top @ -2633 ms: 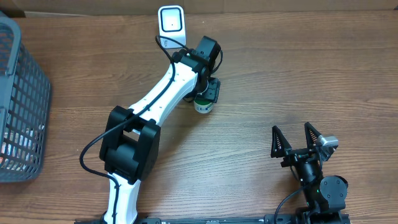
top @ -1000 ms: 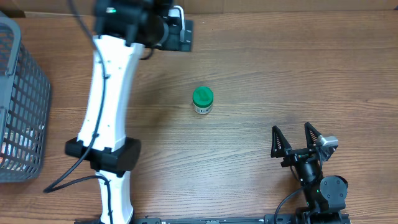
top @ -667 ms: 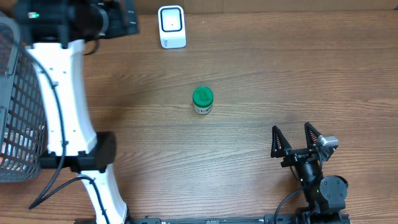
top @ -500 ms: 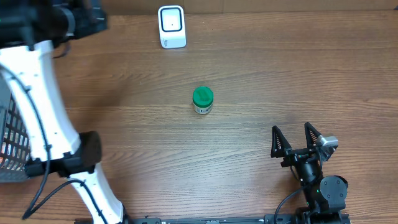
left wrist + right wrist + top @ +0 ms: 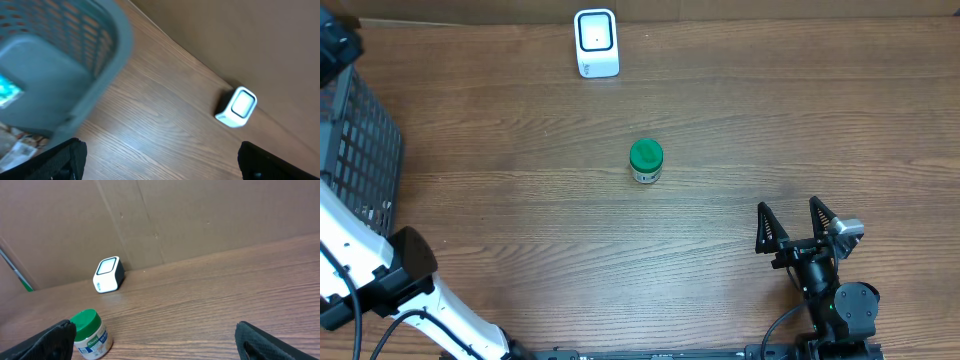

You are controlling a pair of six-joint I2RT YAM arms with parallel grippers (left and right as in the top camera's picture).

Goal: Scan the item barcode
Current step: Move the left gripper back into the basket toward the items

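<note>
Mid-table, green-lidded jar (image 5: 646, 161) stands seemingly upright, axis vertical; left claw (image 5: 160, 167), right claw (image 5: 787, 207) apart.

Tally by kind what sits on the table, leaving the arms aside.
Green-lidded jar: 1
White barcode scanner: 1
Grey mesh basket: 1
Total: 3; whatever lies inside the basket is too blurred to count.

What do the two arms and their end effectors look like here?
The left arm has white links, a black joint housing and loose black cables. The right arm is black, with a grey block at its wrist. The right end effector has two black pointed fingers; the left end effector's are black too.
</note>
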